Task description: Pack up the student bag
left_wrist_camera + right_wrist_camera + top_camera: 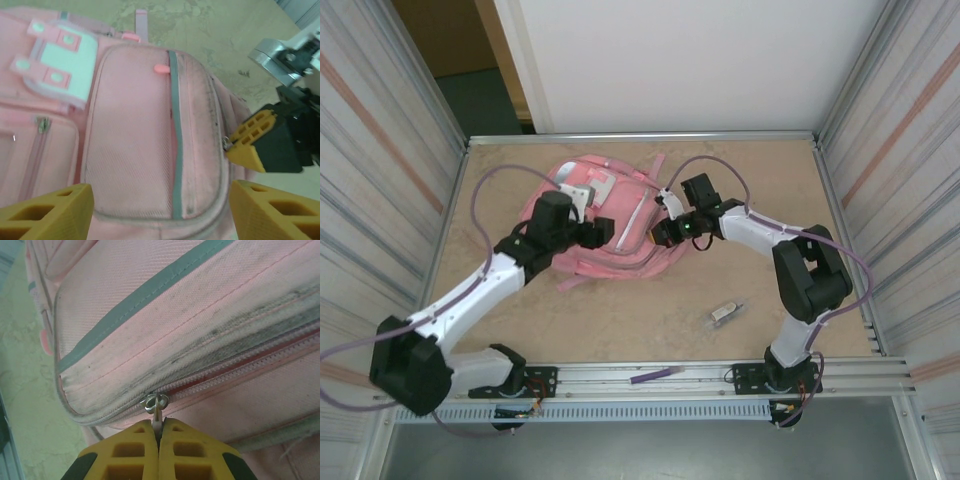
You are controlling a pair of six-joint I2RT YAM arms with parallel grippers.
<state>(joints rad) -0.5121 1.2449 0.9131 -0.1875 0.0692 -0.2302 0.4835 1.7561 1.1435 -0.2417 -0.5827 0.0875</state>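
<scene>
Grime streaks the pink student bag [200,315]; right end effector [159,437] pinches its zipper pull [156,412], left end effector [160,210] spread.

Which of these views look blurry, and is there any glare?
Top view: evenly lit and sharp, no glare on the bag. Left wrist view: softly blurred throughout. Right wrist view: crisp on the zip pull pinched in the right tool, fabric weave clear.

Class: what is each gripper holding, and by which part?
Right gripper pinches the large pink fabric backpack by its metal zipper pull; left gripper holds nothing.
</scene>
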